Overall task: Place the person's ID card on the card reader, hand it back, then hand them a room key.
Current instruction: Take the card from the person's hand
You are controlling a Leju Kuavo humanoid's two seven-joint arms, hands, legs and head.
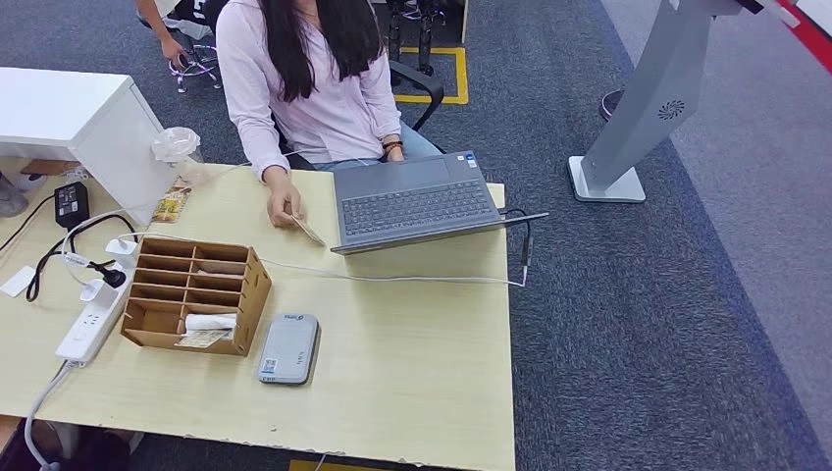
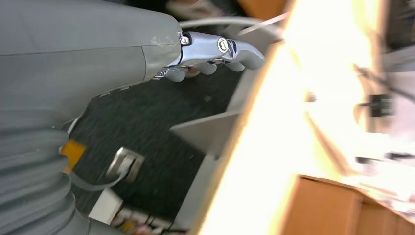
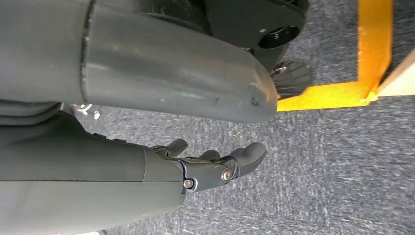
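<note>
Landmark: card reader point(image 1: 288, 348), lying flat on the bench point(image 1: 422, 334).
My left hand point(image 2: 210, 56): hanging below the bench edge, fingers loosely apart, holding nothing.
Organizer point(image 1: 196, 294): just left of the reader, a card in its near slot; I judge that a room key.
ID card point(image 1: 307, 230): beyond the reader, pinched in the person's hand point(image 1: 283, 203), edge near the bench.
My right hand point(image 3: 215, 164): hanging over carpet, fingers apart, empty.
Doing it well: raise one hand over the reader, palm ready, grip the card's free edge.
</note>
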